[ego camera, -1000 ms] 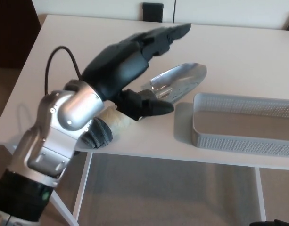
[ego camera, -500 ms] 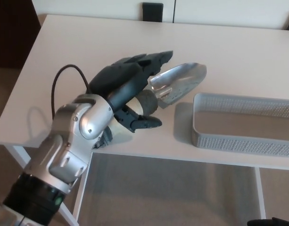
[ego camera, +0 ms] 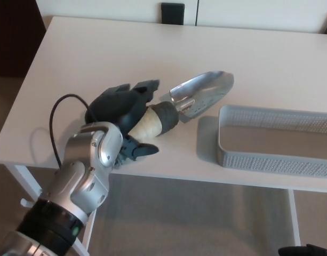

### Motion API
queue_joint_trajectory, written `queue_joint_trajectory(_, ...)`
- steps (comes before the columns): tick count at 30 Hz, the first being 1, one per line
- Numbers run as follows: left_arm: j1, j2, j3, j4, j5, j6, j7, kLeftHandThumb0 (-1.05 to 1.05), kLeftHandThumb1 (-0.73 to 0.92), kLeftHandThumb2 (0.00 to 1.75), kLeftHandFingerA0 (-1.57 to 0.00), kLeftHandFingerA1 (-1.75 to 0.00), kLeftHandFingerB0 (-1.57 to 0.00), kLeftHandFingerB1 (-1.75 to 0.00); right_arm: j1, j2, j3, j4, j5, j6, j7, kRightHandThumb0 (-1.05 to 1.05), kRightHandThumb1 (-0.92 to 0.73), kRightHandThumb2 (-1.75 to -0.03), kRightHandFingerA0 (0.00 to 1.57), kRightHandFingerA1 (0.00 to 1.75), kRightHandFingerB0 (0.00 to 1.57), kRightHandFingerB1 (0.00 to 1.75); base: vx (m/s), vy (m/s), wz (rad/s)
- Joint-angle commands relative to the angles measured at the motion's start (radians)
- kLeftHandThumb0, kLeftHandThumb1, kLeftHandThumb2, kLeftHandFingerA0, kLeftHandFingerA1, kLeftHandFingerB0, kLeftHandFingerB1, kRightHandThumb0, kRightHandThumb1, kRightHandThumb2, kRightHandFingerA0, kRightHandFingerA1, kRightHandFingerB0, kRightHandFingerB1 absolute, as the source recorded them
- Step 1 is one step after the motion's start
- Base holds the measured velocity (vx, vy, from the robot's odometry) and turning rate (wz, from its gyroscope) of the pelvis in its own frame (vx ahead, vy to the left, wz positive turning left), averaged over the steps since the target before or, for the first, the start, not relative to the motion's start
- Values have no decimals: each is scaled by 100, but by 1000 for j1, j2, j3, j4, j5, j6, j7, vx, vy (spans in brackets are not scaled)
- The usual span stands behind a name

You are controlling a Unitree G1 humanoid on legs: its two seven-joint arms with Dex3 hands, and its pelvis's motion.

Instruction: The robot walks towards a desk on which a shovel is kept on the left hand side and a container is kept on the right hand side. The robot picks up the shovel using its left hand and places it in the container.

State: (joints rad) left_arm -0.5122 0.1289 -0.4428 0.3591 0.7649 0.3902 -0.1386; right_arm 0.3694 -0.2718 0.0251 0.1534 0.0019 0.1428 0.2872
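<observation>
Left hand [ego camera: 123, 114], black and thick-fingered, sits low over the near-left part of the white counter [ego camera: 99, 58], reaching in from the silver forearm [ego camera: 86, 170] at the picture's lower left. Its fingers [ego camera: 144, 88] curl over the far side of the shovel's handle, while the thumb [ego camera: 139, 151] lies on the near side, so the hand wraps the rear part of the handle; whether the grip is fully tight cannot be told from this view. A black cable [ego camera: 59, 106] loops up from the wrist.

The shovel [ego camera: 198, 96] lies on the counter with its pale, tan handle pointing toward the hand and its shiny metal blade pointing away to the upper right. A dark collar joins handle and blade just beyond the fingers. The blade itself is clear of the hand and appears to rest flat on the counter.

Just right of the blade sits the container [ego camera: 275, 141], a grey perforated tray with low walls, its far-left corner close to the blade's tip but apart from it. Its right end runs out of the picture.

Only a sliver of the right hand shows, at the picture's lower right edge.
</observation>
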Motion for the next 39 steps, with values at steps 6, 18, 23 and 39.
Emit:
queue_joint_trajectory(6,-14,-19,1,97,16,75,91,-52,34,72,0,-19,-4,-24,4,-26,-3,-15,-3,15,17,-30,-49,-54,64,54,41,45,0,0,0)
queue_joint_trajectory(18,-58,-26,-39,233,-46,-47,52,-36,65,60,-75,-127,-41,-34,-16,-19,-1,-29,-3,26,15,-27,-50,-54,63,54,41,46,0,0,0)
queue_joint_trajectory(23,-58,3,-63,257,-57,-183,56,-26,70,62,-80,-99,-61,-43,-24,-20,-4,-47,3,53,18,-27,-49,-54,64,55,40,46,0,0,0)
queue_joint_trajectory(39,6,-142,292,210,-385,-197,137,-35,81,63,-107,-105,-41,-42,-34,-25,1,-44,-1,55,27,-28,-54,-55,65,55,42,46,0,0,0)
